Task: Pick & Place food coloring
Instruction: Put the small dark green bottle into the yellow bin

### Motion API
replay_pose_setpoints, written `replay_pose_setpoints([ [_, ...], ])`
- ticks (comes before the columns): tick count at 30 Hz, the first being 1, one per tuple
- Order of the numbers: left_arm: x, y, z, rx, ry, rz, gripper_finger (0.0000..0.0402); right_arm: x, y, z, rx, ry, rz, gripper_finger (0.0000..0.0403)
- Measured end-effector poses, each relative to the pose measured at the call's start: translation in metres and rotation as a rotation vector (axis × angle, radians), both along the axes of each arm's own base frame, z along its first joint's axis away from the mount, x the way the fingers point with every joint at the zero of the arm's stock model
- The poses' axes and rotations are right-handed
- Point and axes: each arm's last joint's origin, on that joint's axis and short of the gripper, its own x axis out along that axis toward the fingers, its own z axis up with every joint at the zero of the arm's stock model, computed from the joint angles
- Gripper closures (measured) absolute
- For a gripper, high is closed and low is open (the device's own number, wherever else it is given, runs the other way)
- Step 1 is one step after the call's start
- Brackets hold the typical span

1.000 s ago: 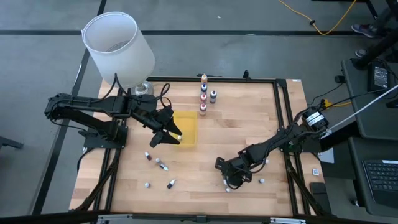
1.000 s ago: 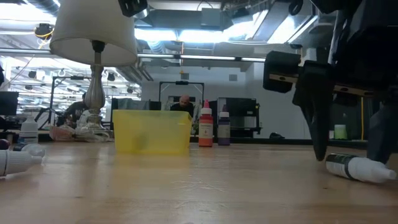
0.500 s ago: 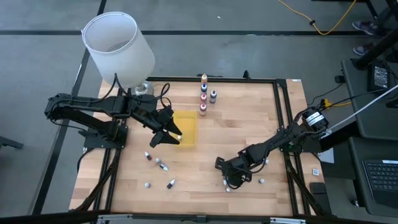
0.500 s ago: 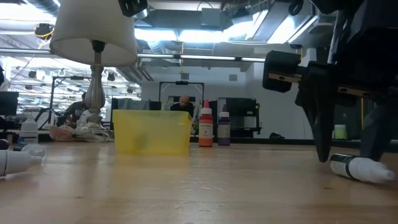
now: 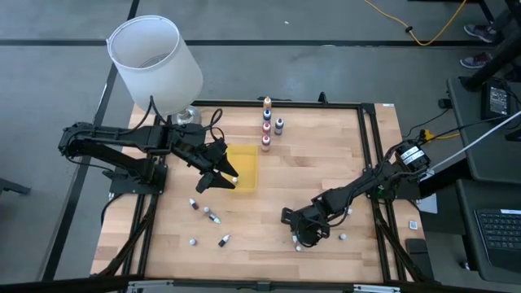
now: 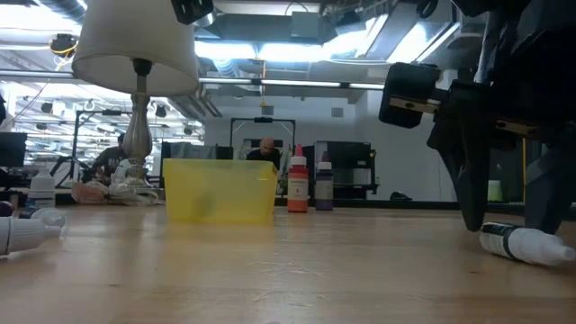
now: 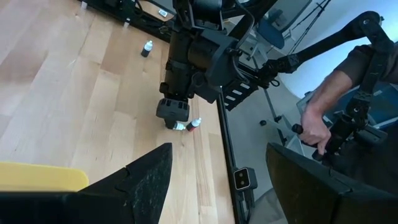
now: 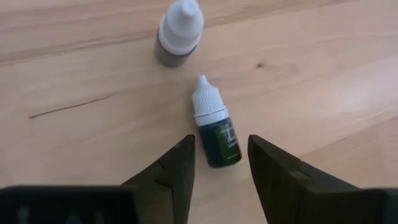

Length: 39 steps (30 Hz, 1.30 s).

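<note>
A dark green food coloring bottle (image 8: 214,127) with a white cap lies on its side on the wood, near the table's front right. My right gripper (image 8: 219,143) points steeply down over it, open. One finger stands on each side of the bottle's body with a small gap, touching nothing. In the low view the bottle (image 6: 522,243) lies between those fingers (image 6: 470,193). A second bottle (image 8: 179,31) stands upright just beyond. My left gripper (image 5: 228,175) hangs open above the yellow tray (image 5: 242,167), with nothing in it.
Several bottles (image 5: 266,122) stand in a row at the far middle. A few more (image 5: 207,214) lie near the front left. A lamp (image 5: 155,65) stands at the far left corner. A person's hand (image 7: 314,121) shows beyond the table's right side.
My right gripper's fingers have drawn closer together around the lying green bottle, without leaving their place. The bottle stays on the table.
</note>
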Motion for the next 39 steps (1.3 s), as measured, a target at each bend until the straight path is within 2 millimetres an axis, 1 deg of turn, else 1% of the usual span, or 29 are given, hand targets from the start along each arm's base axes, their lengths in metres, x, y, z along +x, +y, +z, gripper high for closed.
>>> replay_pose_setpoints([
  [8, 0.0000, 0.0000, 0.0000, 0.000, 0.000, 0.000, 0.0148, 0.0002, 0.0015, 0.0008, 0.040, 0.007, 0.023, 0.0254],
  [18, 0.0000, 0.0001, 0.0000, 0.001, 0.000, 0.000, 0.0148, 0.0003, 0.0016, 0.0007, 0.044, 0.009, 0.017, 0.0254],
  [23, -0.0002, 0.0000, -0.0003, 0.007, 0.001, -0.004, 0.0148, 0.0027, 0.0025, -0.0071, 0.041, 0.020, 0.013, 0.0254],
  [35, -0.0021, -0.0003, -0.0038, 0.007, 0.040, -0.020, 0.0148, 0.0049, -0.0012, -0.0078, 0.048, 0.024, -0.002, 0.0254],
  [39, -0.0021, -0.0004, -0.0038, 0.007, 0.040, -0.020, 0.0148, 0.0056, -0.0029, -0.0081, 0.064, 0.041, -0.046, 0.0269],
])
